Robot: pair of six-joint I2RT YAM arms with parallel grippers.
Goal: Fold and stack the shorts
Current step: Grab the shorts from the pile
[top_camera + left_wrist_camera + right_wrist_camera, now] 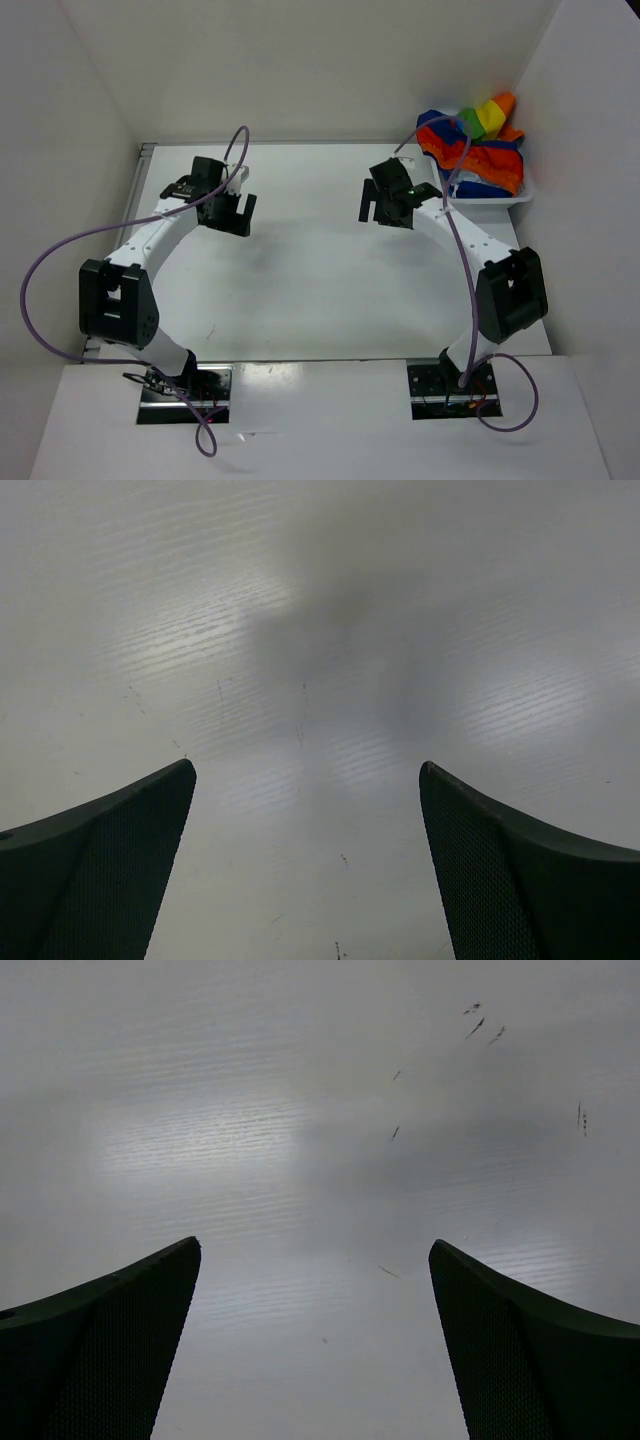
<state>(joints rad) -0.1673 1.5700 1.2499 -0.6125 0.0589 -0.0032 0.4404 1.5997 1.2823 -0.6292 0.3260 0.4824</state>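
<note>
The rainbow-striped shorts [478,146] lie crumpled in a white basket [524,192] at the back right of the table in the top view. My right gripper [385,207] is open and empty above the table, left of the basket. My left gripper [231,213] is open and empty above the table at the back left. In both wrist views the fingers [110,870] [520,1360] stand wide apart over bare white table with nothing between them. The shorts do not show in either wrist view.
White walls enclose the table on the left, back and right. The basket sits against the right wall. Purple cables loop from both arms. The arm bases [180,385] [455,385] sit at the near edge.
</note>
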